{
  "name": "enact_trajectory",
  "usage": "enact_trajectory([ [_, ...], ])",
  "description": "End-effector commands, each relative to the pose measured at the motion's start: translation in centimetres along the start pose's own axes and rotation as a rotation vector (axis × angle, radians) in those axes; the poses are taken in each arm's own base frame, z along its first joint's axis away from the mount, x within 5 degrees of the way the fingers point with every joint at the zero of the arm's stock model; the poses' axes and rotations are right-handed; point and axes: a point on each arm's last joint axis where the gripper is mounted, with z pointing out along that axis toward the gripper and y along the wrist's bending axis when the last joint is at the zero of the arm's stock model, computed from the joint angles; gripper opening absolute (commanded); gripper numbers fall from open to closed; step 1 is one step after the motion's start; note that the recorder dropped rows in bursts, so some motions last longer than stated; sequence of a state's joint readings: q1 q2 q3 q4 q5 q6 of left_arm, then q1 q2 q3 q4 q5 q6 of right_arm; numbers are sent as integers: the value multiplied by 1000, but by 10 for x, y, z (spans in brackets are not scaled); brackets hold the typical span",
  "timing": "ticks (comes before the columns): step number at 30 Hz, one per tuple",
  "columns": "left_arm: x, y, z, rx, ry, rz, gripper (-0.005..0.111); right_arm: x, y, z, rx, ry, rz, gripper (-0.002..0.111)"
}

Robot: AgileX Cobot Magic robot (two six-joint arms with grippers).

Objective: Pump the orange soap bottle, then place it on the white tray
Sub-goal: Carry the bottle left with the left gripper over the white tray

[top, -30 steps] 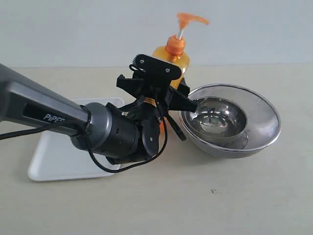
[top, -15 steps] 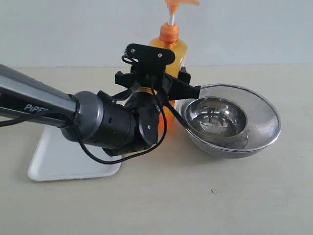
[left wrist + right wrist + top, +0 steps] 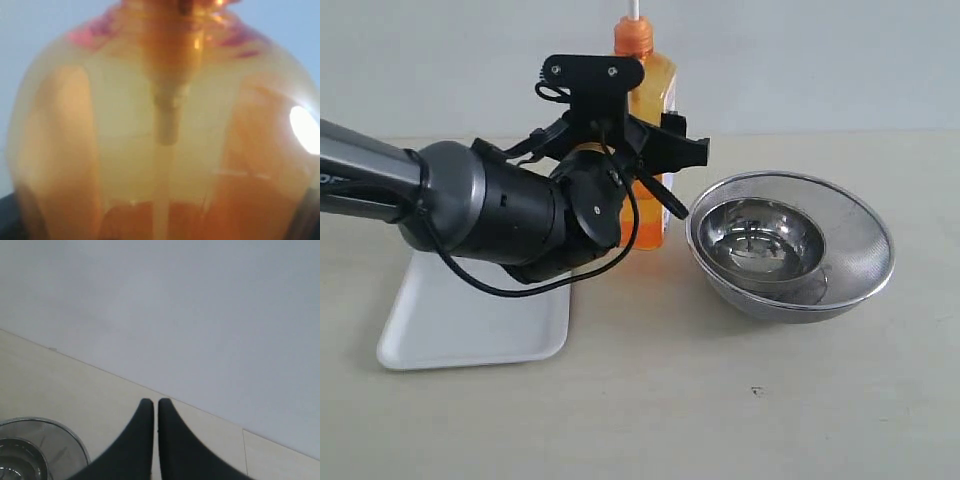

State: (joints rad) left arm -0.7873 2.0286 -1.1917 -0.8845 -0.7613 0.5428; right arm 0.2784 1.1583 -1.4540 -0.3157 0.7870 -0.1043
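Note:
The orange soap bottle (image 3: 651, 82) stands upright in the air, left of the steel bowl. My left gripper (image 3: 660, 150) is shut on its body, with black fingers on either side. The pump head is cut off by the top edge of the exterior view; only the orange collar and a bit of white stem show. In the left wrist view the translucent bottle (image 3: 160, 125) fills the frame and its dip tube shows inside. The white tray (image 3: 450, 320) lies flat on the table, lower left of the bottle and partly under the arm. My right gripper (image 3: 155, 403) is shut and holds nothing.
A round steel mesh bowl (image 3: 860, 240) with a smaller steel bowl inside it sits just right of the bottle; its rim (image 3: 75, 437) shows in the right wrist view. The left arm's thick grey wrist (image 3: 490, 210) hangs over the tray's far end.
The left arm has lifted the bottle and carried it leftward, away from the bowl. The pump head has gone out of the top of the exterior view.

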Motion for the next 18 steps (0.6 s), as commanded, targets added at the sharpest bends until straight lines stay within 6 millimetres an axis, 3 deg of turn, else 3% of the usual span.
enact_trajectory([
  [1, -31, 1, -8, -4, -108, 20, 5, -1, -2, -3, 9, -13, -3, 0],
  [10, -45, 8, -16, -61, -97, 57, 5, -1, -1, -3, 6, -13, 0, 0],
  [18, -61, 17, -17, -6, -39, 95, 5, -1, -1, -3, 6, -13, 0, 0],
])
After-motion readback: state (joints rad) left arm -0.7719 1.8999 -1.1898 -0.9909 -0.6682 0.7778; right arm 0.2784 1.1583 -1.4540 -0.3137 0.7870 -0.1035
